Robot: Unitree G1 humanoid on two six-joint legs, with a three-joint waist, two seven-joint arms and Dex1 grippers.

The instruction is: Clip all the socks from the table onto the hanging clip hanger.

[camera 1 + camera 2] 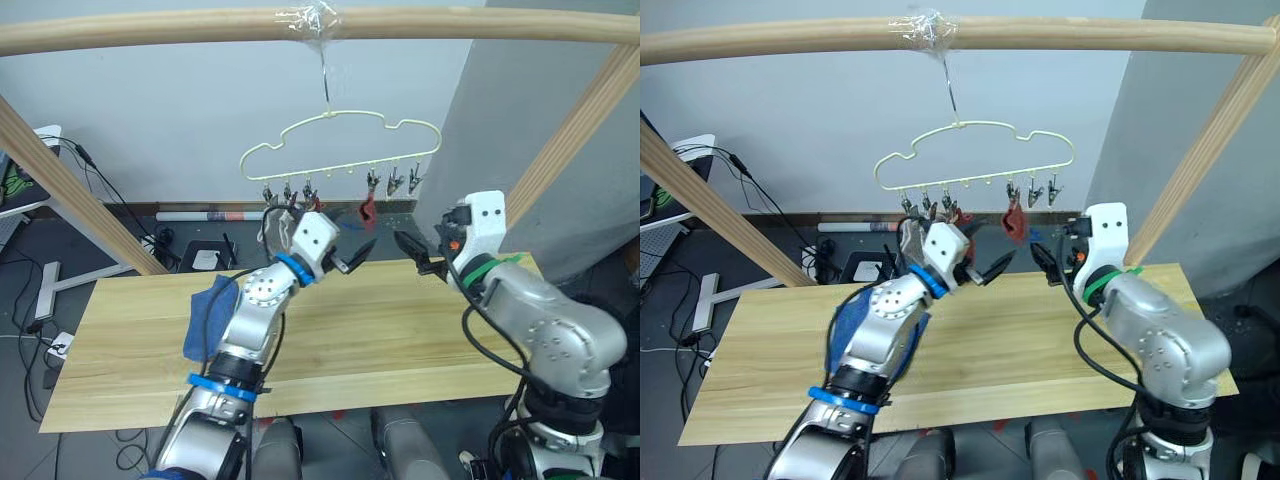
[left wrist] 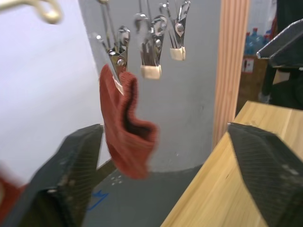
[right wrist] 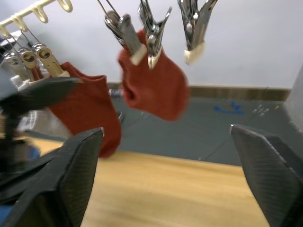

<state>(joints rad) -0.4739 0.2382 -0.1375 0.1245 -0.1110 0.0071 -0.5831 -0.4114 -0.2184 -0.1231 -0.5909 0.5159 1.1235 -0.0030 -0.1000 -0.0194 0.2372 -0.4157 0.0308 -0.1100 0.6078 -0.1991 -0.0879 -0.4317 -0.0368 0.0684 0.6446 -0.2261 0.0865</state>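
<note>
Right wrist view: we see two red socks on the clip hanger [image 1: 340, 150], one red sock [image 3: 154, 87] clipped mid-row, the other red sock [image 3: 87, 111] beside it. Our right gripper [image 3: 165, 179] has fingers wide apart, holding nothing. Left gripper [image 2: 161, 175] is likewise spread and empty, just beneath the clips. A blue sock [image 1: 208, 315] lies on the table [image 1: 400, 330] by our left arm.
</note>
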